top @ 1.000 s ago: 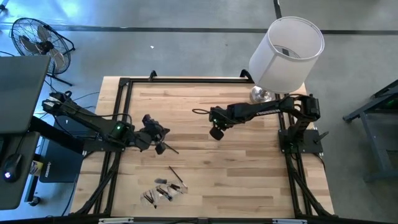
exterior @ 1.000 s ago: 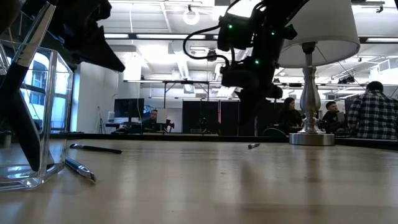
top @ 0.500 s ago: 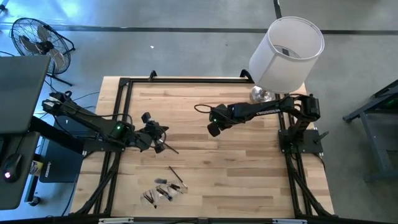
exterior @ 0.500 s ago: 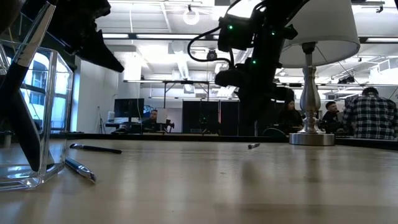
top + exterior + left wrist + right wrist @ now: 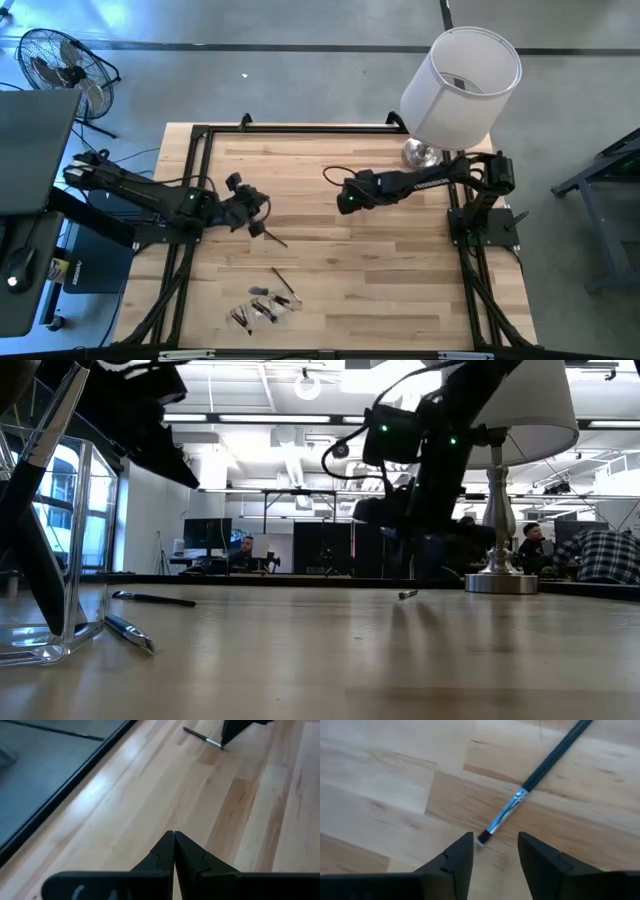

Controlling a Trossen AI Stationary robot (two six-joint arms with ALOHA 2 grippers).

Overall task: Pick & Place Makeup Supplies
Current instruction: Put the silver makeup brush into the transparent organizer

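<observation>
A thin makeup brush (image 5: pixel 535 775) with a dark handle, silver ferrule and small tip lies flat on the wooden table (image 5: pixel 400 270). My right gripper (image 5: pixel 495 849) (image 5: pixel 346 200) hangs open just over it, one finger on each side of the tip, touching nothing. The left wrist view shows the same brush (image 5: pixel 202 738). My left gripper (image 5: pixel 173 851) (image 5: pixel 252 213) is shut and holds nothing, above the table's left part. Another brush (image 5: pixel 275 239) lies beside it, and one more (image 5: pixel 283 280) nearer the front. A clear holder (image 5: pixel 45 560) has brushes standing in it.
A lamp with a white shade (image 5: pixel 462 68) stands on its metal base (image 5: pixel 500 582) at the far right, close behind my right arm. Loose brushes (image 5: pixel 155 599) lie near the clear holder and a small cluster (image 5: pixel 262 310) sits by the near edge. A black frame (image 5: pixel 200 140) rims the table.
My right gripper has sunk toward the table and rolled about its wrist, shifting a little toward the far edge. My left gripper has drifted slightly toward the far edge. The brushes on the table have stayed where they were.
</observation>
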